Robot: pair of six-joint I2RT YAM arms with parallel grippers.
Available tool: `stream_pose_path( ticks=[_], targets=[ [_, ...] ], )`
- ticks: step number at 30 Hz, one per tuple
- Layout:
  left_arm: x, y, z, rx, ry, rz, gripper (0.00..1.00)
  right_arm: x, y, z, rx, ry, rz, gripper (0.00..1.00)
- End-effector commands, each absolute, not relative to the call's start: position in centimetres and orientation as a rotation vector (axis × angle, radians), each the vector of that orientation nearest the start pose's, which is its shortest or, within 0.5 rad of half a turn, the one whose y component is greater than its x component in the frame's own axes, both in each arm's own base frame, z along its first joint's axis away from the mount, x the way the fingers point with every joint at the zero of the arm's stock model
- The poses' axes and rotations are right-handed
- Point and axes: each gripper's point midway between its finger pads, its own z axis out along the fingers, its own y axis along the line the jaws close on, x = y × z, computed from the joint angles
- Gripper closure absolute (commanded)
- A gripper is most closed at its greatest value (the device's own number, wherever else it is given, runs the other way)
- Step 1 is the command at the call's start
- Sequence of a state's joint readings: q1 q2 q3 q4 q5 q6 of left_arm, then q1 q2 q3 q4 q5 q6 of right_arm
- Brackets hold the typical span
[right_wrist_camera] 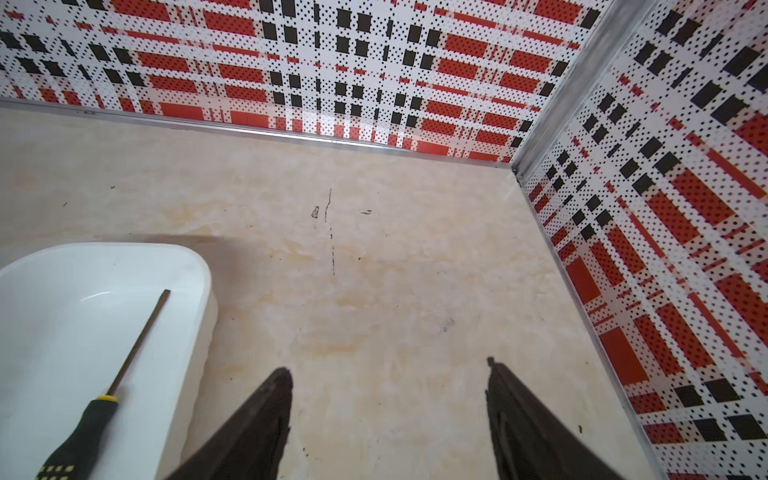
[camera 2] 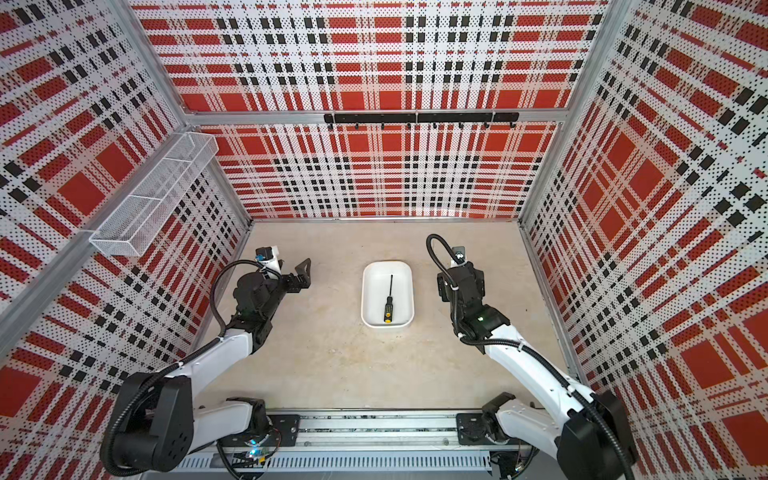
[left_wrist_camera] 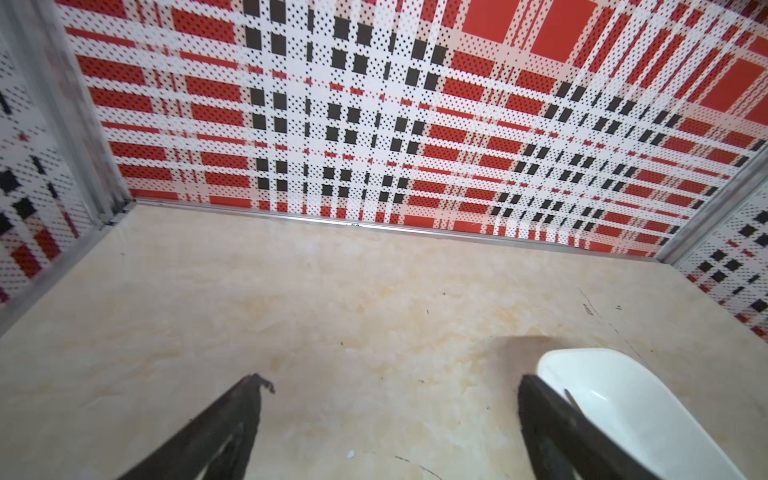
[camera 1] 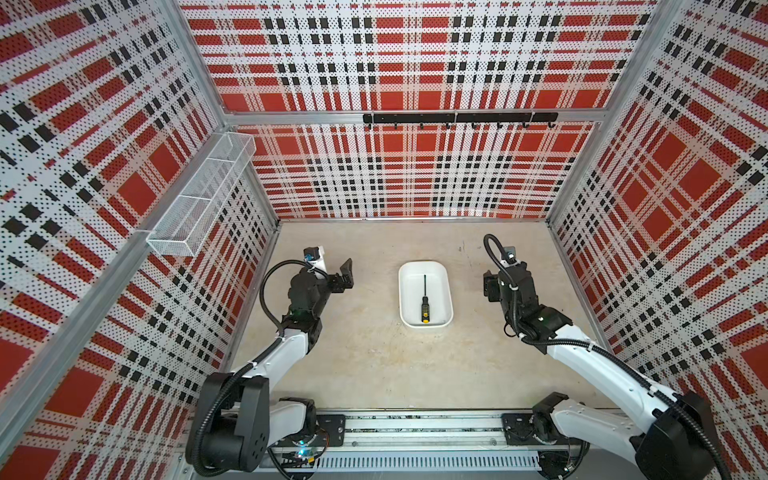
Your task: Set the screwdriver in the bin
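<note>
Screwdriver (camera 1: 425, 301) flat in bin (camera 1: 404, 291), long axis near-far, tip far, yellow cap near. Left claw (left_wrist_camera: 390, 380), right claw (right_wrist_camera: 388, 365): both spread, empty.

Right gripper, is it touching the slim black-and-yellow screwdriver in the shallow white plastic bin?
Apart. The right wrist view shows the right gripper open over bare table, beside the bin, whose wall separates it from the screwdriver.

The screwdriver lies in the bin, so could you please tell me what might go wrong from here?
The left gripper and right gripper, both open, flank the bin; an inward swing while retracting could knock it. The bin looks shallow and light, so a knock might shift it or spill the screwdriver.
</note>
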State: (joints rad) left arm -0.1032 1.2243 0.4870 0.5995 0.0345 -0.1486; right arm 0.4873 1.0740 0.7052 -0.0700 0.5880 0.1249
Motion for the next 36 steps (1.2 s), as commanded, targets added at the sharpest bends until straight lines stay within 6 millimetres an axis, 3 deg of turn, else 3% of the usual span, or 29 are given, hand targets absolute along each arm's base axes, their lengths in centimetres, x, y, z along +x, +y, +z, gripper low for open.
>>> stream_pose_path(
  ticks=[1,6,12,18,27,36],
  targets=[
    [39.0,-2.1,22.2,-0.027,1.617,-0.066,0.02,35.3,6.7,24.8,0.013,1.748,-0.193,0.23],
    [38.6,-1.8,21.6,0.026,1.564,-0.084,0.02,35.0,5.7,23.3,-0.054,1.604,-0.280,0.20],
    [39.0,-1.1,20.2,0.012,1.551,-0.065,0.02,35.5,4.0,19.2,-0.010,1.598,-0.309,0.17],
    [39.6,-0.9,20.6,0.025,1.534,-0.058,0.02,35.8,3.1,16.4,0.027,1.589,-0.319,0.13],
    [39.2,-0.4,20.6,0.007,1.527,-0.055,0.02,37.2,2.5,15.6,0.027,1.590,-0.317,0.08],
    [38.2,-0.4,20.9,0.015,1.503,-0.062,0.02,38.5,-0.9,14.0,0.154,1.660,-0.131,0.10]
  ],
)
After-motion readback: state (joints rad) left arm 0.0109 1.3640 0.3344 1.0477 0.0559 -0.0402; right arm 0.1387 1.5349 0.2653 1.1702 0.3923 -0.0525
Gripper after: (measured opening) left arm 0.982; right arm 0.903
